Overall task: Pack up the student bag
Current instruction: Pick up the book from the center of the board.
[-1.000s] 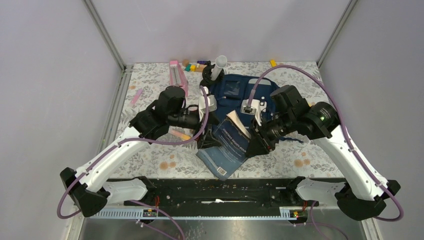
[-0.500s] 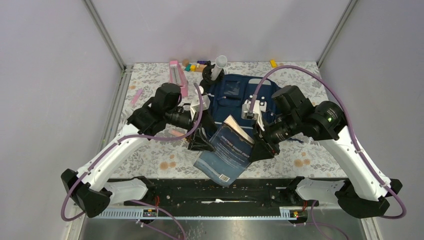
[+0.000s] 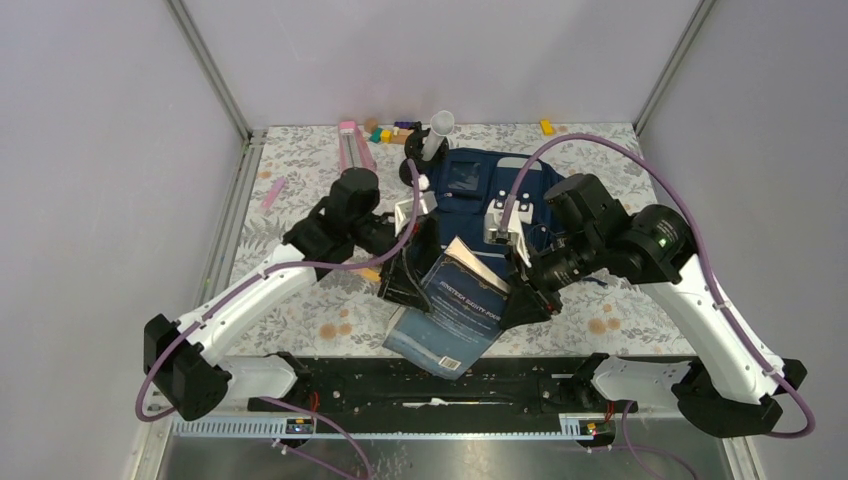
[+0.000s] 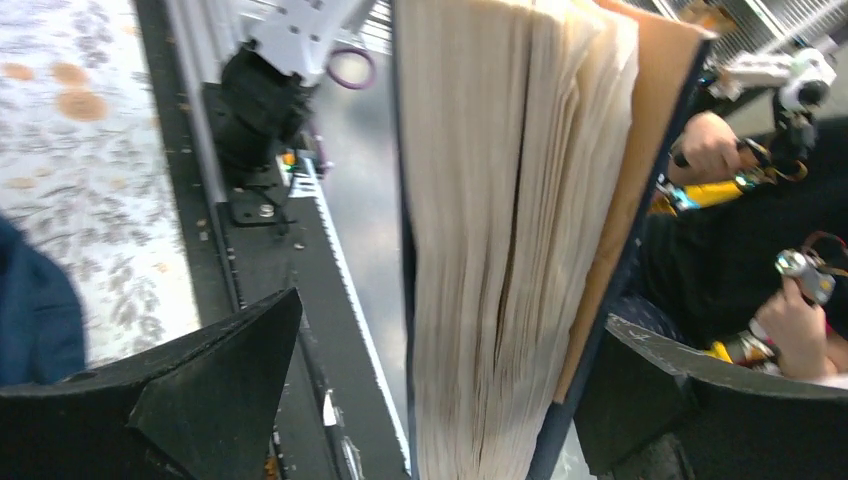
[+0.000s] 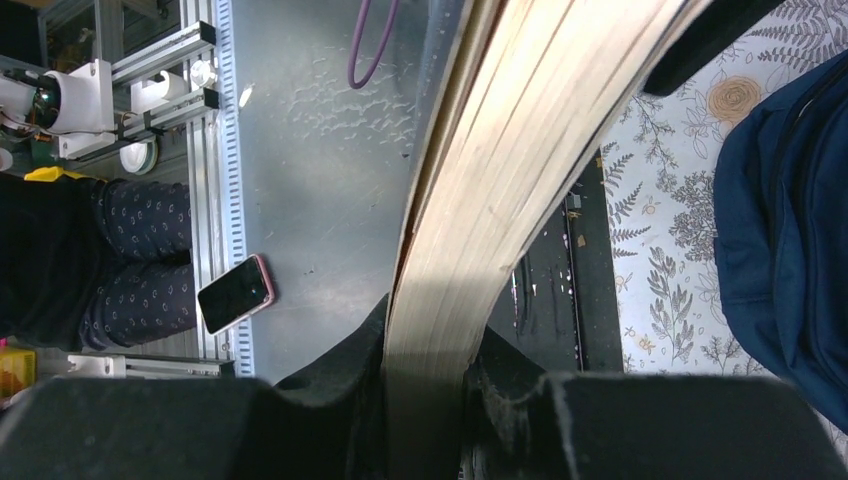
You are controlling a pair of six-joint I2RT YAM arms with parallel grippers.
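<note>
The right gripper (image 5: 425,352) has its black jaws pinched tight on the page edge of a thick navy-covered paperback book (image 5: 470,200), holding it tilted, its near corner out over the black rail at the table's front edge. The left gripper (image 4: 450,315) stands spread as wide as it goes, one finger on each side of the book's cream page block; it has no hold, and whether either finger touches the cover I cannot tell. Just beyond the book, between the two arms, the large navy blue fabric backpack (image 3: 470,185) lies flat on the floral-patterned tabletop (image 3: 600,150), the book's far corner raised over the bag's near end
</note>
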